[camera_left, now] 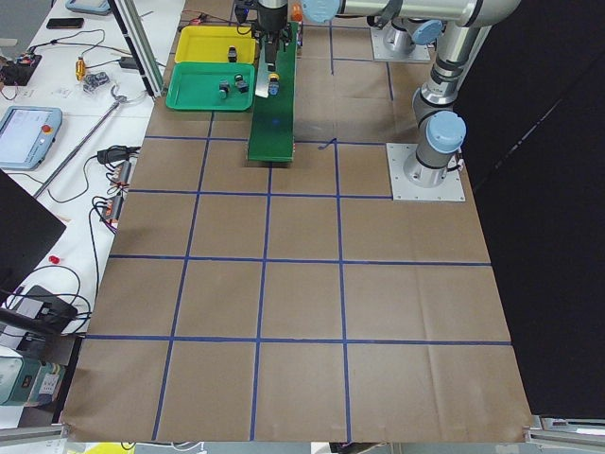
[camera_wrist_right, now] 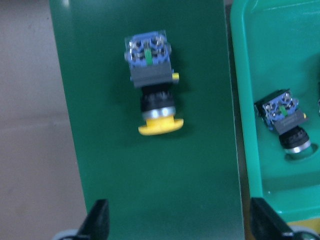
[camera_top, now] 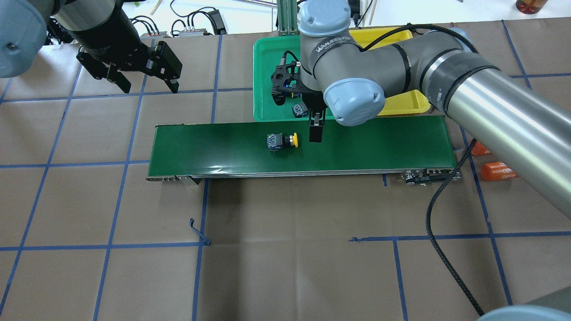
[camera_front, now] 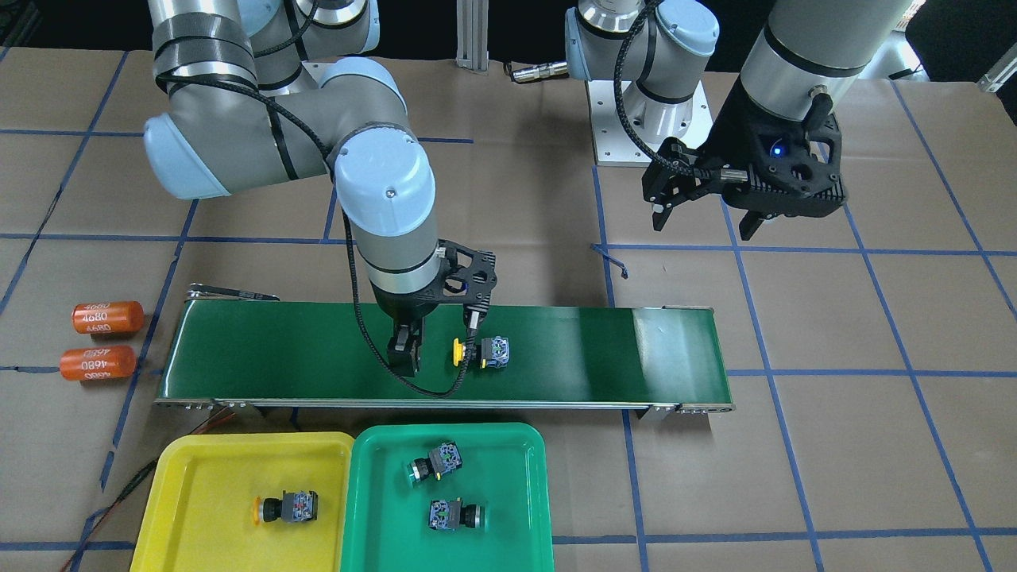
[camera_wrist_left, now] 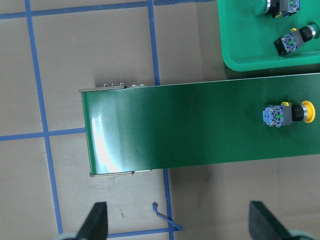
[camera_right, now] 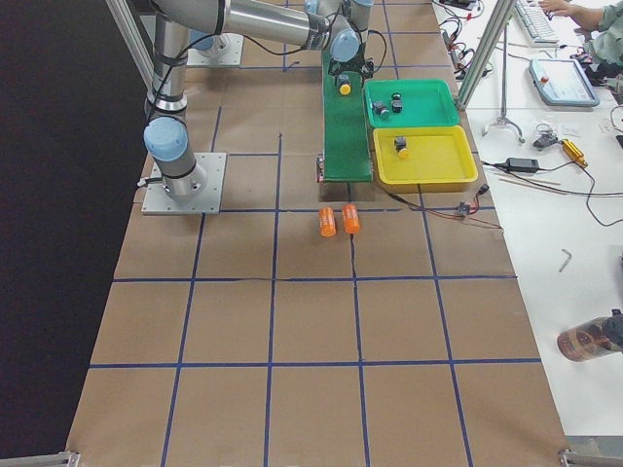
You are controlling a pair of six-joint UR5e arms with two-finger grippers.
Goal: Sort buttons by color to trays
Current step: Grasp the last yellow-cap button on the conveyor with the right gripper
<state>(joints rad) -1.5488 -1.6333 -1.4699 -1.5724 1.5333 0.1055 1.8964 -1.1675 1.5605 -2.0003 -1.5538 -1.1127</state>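
both the left pincer (camera_front: pixel 704 229) and right pincer (camera_front: pixel 405 355) gape wide above a blue-taped brown table (camera_front: pixel 834 445).

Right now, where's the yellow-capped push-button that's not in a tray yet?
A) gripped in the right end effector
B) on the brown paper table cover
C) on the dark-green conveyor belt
C: the yellow-capped push-button lies on its side on the dark-green conveyor belt, beside the open right end effector, not gripped.

The left tool (camera_front: pixel 705 218) hangs raised, pointing down, jaws spread wide. The right arm stretches forward, its right tool (camera_front: pixel 404 351) lowered, jaws likewise apart.
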